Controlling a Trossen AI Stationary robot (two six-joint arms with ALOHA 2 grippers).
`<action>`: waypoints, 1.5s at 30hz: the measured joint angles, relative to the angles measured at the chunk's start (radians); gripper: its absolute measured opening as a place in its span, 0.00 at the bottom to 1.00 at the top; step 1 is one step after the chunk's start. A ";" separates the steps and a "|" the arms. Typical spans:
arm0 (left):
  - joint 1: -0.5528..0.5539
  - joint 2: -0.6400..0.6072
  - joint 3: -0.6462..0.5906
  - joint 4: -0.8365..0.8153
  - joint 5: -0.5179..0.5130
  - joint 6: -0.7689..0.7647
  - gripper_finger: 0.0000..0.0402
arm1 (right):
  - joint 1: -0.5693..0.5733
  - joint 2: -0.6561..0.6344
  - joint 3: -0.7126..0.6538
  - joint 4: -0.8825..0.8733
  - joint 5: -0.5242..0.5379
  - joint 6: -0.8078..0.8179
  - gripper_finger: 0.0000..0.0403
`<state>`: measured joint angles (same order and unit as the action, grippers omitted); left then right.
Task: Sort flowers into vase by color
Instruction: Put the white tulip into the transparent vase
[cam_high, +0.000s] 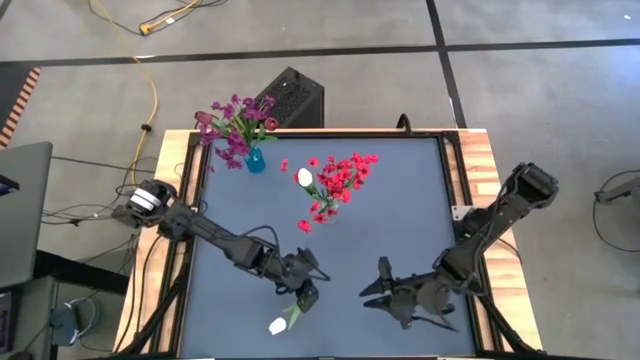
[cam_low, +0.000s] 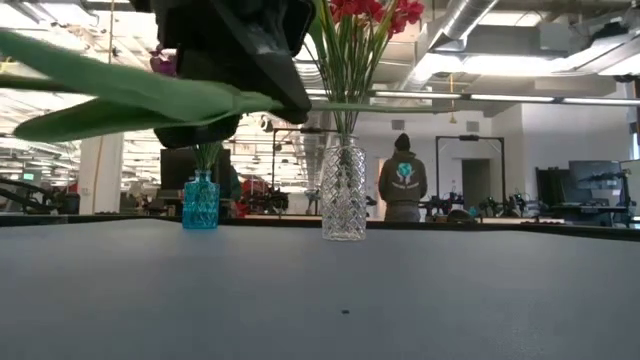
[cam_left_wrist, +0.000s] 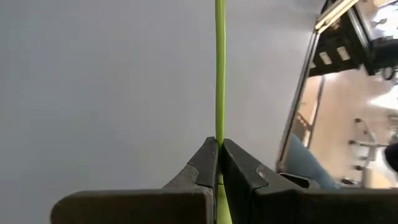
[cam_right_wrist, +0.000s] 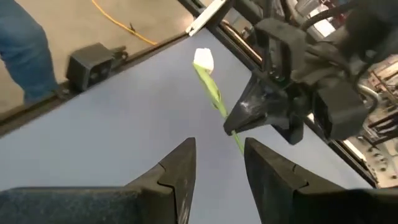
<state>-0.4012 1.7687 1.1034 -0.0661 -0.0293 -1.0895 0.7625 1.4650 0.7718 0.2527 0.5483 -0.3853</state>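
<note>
- High view: grey concrete floor with cables around a dark blue-grey table (cam_high: 400, 200) framed in wood. The small blue glass vase of purple flowers (cam_high: 236, 128) stands at the far left; the clear cut-glass vase of red flowers (cam_high: 335, 183), with one white bloom in it, stands mid-table. The left claw (cam_high: 303, 293) is at the near edge, clamped on the green stem of a white tulip (cam_high: 279, 325). The right claw (cam_high: 385, 288) is just beside it, fingers apart, empty.
- Low view: open workshop hall behind, a person in a dark hoodie standing far back. The tulip's long green leaf (cam_low: 120, 100) hangs above the table, off the surface.
- Left wrist view: fingers pressed together on the thin stem (cam_left_wrist: 219, 68).
- Right wrist view: the bloom points away from the left claw; stem end long.
- Risks: thin stem may pivot or slip in the pinch; a handover could snag the leaf; white seems to belong in the clear vase, but could be misplaced in the blue one; a bump could topple the tall clear vase.
</note>
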 joint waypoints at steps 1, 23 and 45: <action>0.006 0.000 0.000 0.008 0.011 -0.005 0.00 | -0.011 0.022 0.011 -0.004 0.000 -0.005 0.40; 0.031 0.000 0.000 0.021 0.052 -0.015 0.00 | -0.122 0.405 0.332 -0.217 0.266 -0.086 0.36; 0.032 0.000 0.000 0.015 0.070 0.085 0.00 | -0.136 0.418 0.346 -0.321 0.291 -0.014 0.04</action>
<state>-0.3692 1.7691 1.1038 -0.0509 0.0409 -1.0044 0.6266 1.8828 1.1175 -0.0680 0.8389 -0.3997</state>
